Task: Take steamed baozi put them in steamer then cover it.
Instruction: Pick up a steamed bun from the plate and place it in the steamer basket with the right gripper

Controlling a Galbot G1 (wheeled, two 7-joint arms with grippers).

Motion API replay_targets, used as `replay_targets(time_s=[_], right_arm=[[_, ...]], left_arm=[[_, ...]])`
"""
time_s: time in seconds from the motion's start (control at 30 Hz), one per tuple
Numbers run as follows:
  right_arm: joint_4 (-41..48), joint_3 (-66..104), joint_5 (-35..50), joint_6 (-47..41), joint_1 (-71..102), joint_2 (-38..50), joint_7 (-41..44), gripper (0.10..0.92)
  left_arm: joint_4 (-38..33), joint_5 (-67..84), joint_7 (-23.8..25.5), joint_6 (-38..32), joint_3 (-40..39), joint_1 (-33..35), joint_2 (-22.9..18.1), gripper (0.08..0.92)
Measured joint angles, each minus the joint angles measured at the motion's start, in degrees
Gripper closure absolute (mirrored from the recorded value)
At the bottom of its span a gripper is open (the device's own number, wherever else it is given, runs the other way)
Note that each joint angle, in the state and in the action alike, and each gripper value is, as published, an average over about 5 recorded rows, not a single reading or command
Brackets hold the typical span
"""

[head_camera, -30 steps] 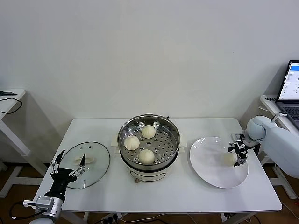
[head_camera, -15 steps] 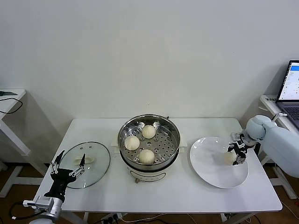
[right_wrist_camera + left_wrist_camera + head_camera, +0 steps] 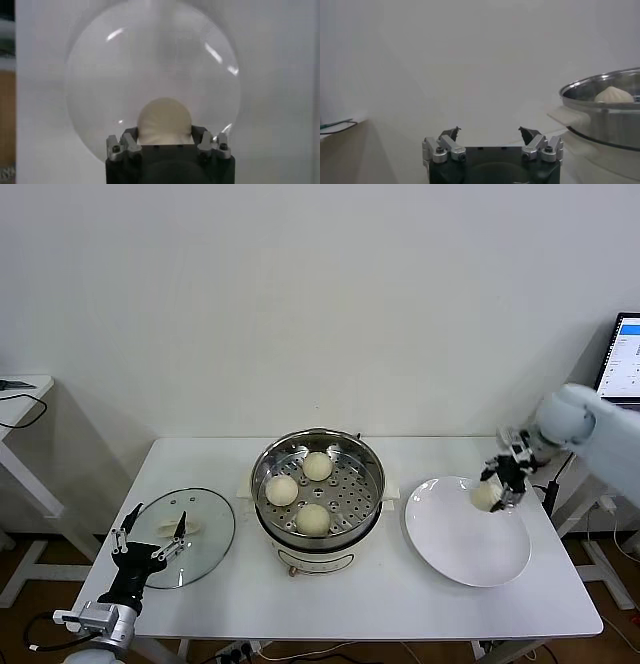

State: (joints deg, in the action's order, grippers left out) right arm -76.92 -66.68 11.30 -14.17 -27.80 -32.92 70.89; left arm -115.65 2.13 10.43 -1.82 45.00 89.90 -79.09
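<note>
Centrally, the white table point(image 3: 380, 604) is occupied by the steamer point(image 3: 318, 446), set between the back and front edges, with three steamed baozi point(image 3: 313, 519) seated on its perforated tray. The white plate point(image 3: 450, 549) is placed beside the steamer toward the table's right edge, its bare surface exposed. The cover point(image 3: 205, 529) is laid flat near the left edge, apart from the steamer. Bare tabletop is left along the front edge. The right gripper point(image 3: 497, 489) is positioned above the plate's rear rim, clenched on the fourth baozi point(image 3: 164, 120), which is held clear of the plate. The left gripper point(image 3: 150, 536) is parked at the front left corner, just beside the cover, fingers spread and nothing grasped.
</note>
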Motion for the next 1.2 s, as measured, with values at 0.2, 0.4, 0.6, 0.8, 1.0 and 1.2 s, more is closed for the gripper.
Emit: replay_targets(time_s=[0.2,0.4,0.6,0.8,1.0,1.2], right_arm=[[-6.5,-12.2,9.9,-5.2,-14.6,-2.9,-0.9,0.330],[-9.4,-19.2,17.9,-9.8,-23.2,-8.8,-2.9,0.330],[-9.6,-21.6,22.9,-14.1,-25.6,-16.5,-5.9,0.338],[-7.7,-21.5,24.9,-17.6,-24.0,-24.1,-8.9,0.338],[-4.5,-20.6,24.9,-19.6,-20.4,-30.1,-10.5,0.338],[-1.2,-19.5,23.1,-20.4,-16.3,-33.8,-11.1,0.338]], left_arm=[[-0.6,0.3,0.3,-0.3,0.7,0.2,0.3,0.177],[-0.8,0.9,0.5,-0.3,1.2,0.0,0.4,0.177],[-1.0,1.4,0.6,-0.4,1.8,-0.2,0.4,0.177],[-1.1,2.0,0.6,-0.3,2.7,-0.2,0.5,0.177],[-0.9,2.3,0.7,-0.2,3.5,-0.5,0.6,0.177],[-0.3,2.4,0.8,-0.1,4.0,-0.8,0.6,0.177]])
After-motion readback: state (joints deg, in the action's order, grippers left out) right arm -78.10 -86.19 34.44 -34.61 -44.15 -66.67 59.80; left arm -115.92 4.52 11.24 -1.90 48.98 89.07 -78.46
